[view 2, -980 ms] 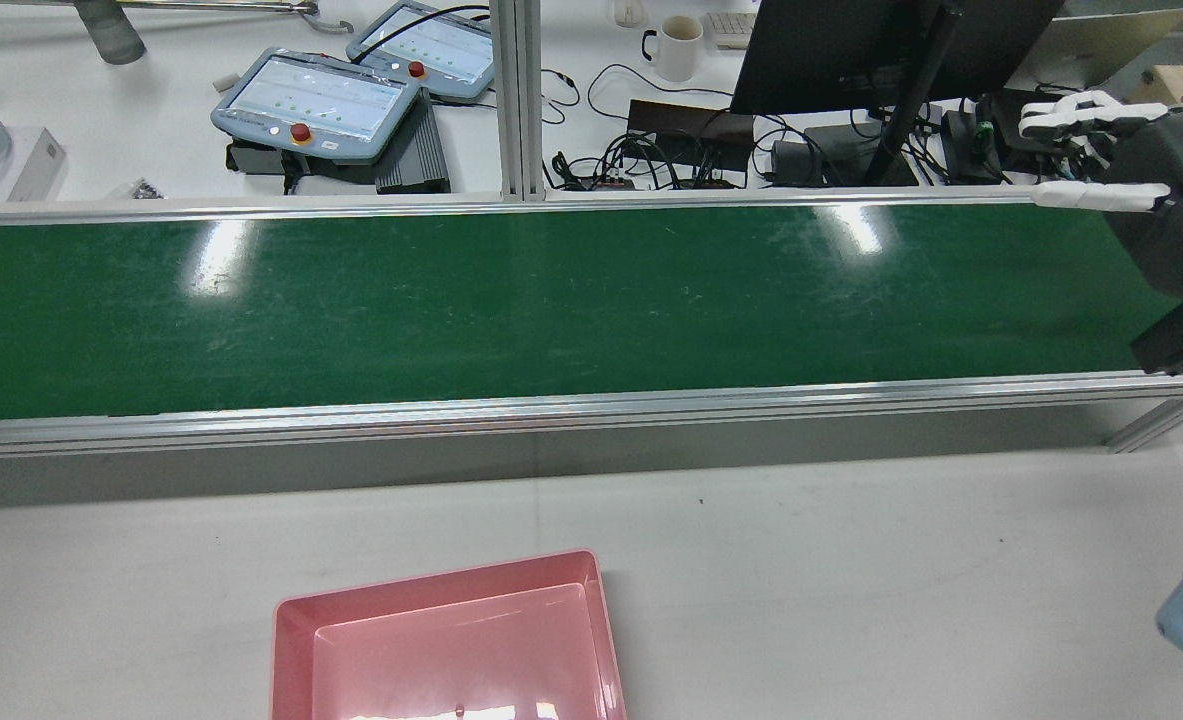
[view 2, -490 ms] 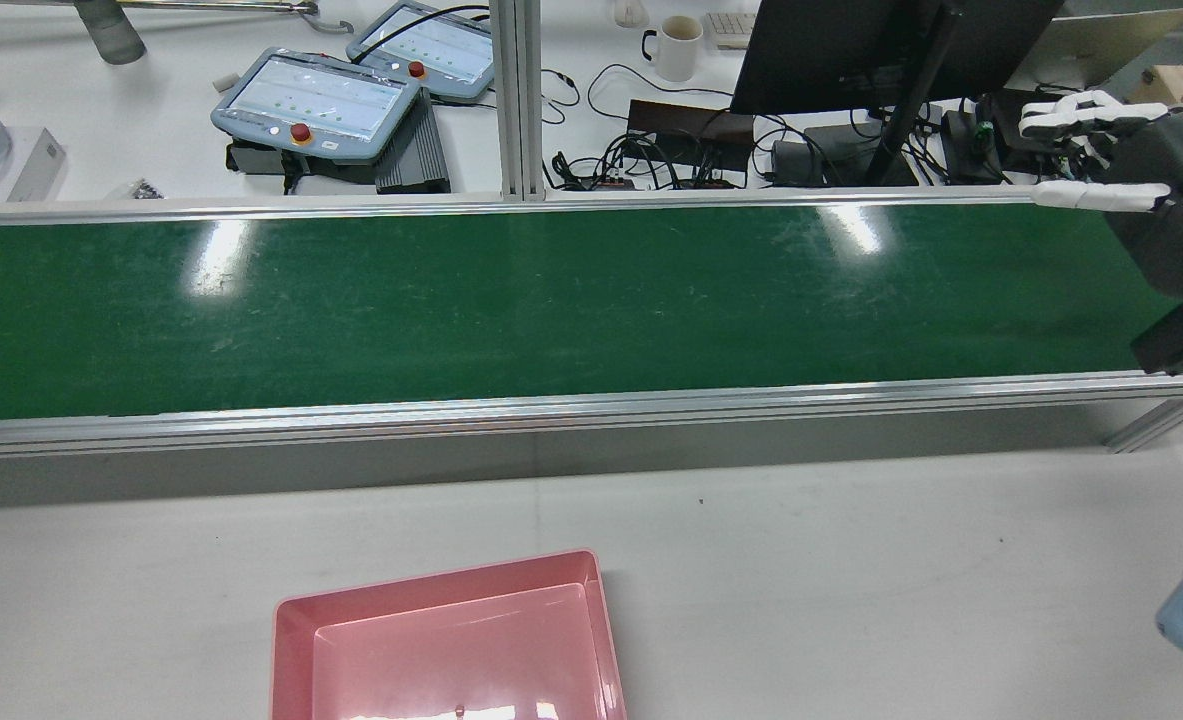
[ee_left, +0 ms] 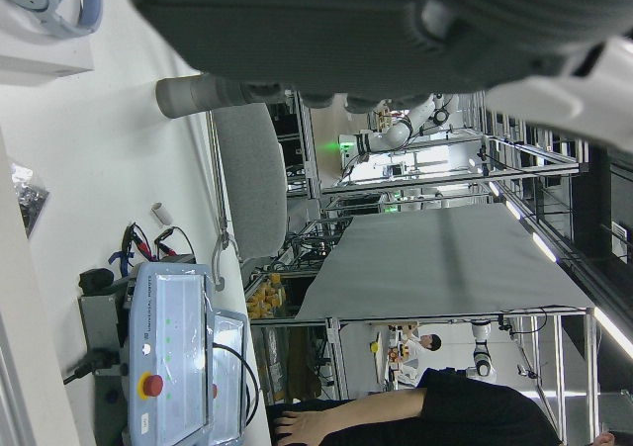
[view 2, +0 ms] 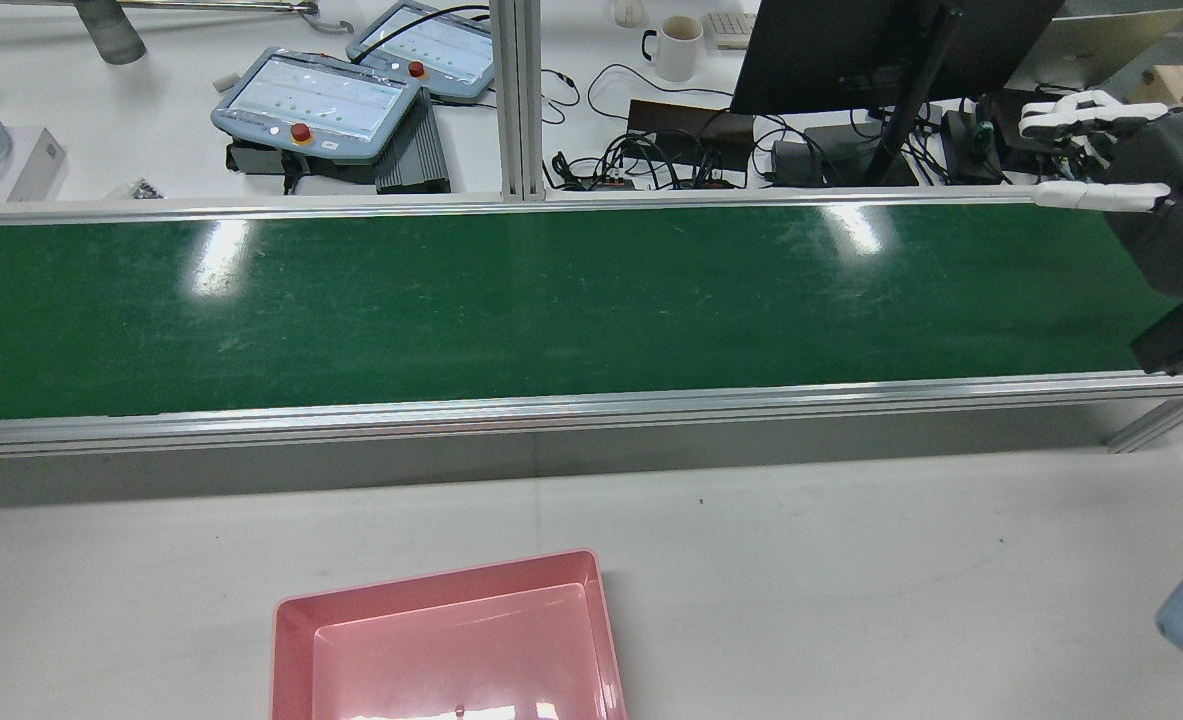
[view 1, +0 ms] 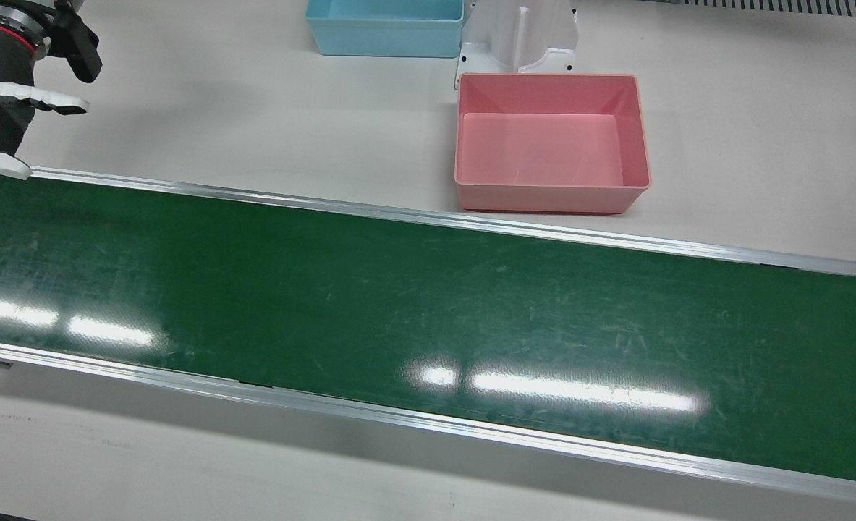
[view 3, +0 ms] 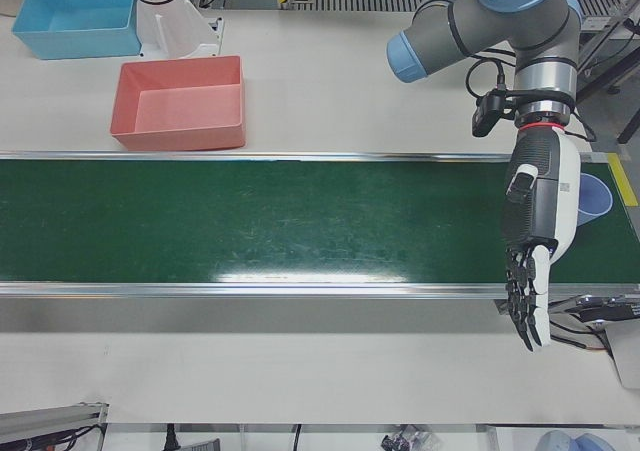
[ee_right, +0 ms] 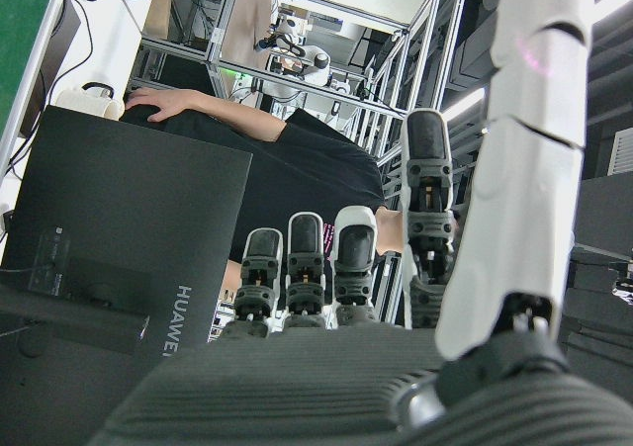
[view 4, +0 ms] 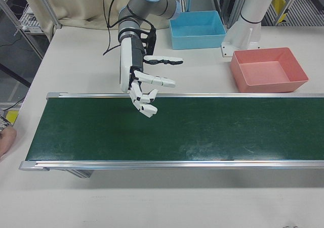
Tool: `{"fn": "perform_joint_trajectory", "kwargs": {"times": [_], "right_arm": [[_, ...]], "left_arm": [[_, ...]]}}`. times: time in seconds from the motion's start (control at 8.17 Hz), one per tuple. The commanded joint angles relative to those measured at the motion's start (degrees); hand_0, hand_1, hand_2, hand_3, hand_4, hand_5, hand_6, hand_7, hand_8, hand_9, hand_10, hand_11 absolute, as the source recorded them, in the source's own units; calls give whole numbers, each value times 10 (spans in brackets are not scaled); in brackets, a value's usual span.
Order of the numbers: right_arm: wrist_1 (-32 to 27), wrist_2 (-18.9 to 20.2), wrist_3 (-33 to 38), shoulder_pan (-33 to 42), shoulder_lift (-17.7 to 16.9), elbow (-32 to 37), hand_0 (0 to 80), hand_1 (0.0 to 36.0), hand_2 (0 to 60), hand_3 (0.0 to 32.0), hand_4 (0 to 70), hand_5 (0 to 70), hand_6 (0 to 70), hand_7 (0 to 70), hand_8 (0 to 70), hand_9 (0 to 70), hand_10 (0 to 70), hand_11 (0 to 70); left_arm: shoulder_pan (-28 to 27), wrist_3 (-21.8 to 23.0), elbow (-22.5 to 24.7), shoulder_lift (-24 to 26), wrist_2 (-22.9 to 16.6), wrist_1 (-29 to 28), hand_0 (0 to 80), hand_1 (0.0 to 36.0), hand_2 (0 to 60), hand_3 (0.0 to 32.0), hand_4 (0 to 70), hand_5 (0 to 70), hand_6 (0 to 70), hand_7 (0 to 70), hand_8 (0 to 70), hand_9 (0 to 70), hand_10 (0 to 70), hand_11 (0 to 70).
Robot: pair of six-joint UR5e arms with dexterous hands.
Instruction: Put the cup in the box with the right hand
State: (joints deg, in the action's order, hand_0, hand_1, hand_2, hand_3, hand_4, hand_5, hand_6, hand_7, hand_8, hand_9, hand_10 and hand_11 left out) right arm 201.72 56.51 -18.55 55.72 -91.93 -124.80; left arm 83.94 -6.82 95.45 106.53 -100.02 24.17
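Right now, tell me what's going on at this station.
Nothing is being handled yet. The right hand hovers open over one end of the green belt, fingers spread. The left hand hangs open over the other end, fingers pointing out nearly level. A blue cup sits on the belt, beside the left hand. The pink box holds nothing.

text: "HUAWEI" — back of black monitor [ee_right: 119, 258] | other labels — too small to read
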Motion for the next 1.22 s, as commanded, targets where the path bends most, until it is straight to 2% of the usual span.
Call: {"fn": "perform_joint_trajectory", "kwargs": {"times": [0.0, 1.1], "right_arm": [[1, 0, 0, 0, 0, 0, 579, 184, 66, 0, 465, 72, 192, 700, 130, 314, 137, 216], [0, 0, 0, 0, 0, 0, 578, 188, 79, 0, 459, 72, 191, 700, 130, 313, 139, 218]], "left_arm": [[0, 0, 0, 0, 0, 0, 0, 0, 0, 0, 0, 0, 0, 0, 0, 0, 0, 0], [0, 0, 0, 0, 0, 0, 0, 0, 0, 0, 0, 0, 0, 0, 0, 0, 0, 0]]}}
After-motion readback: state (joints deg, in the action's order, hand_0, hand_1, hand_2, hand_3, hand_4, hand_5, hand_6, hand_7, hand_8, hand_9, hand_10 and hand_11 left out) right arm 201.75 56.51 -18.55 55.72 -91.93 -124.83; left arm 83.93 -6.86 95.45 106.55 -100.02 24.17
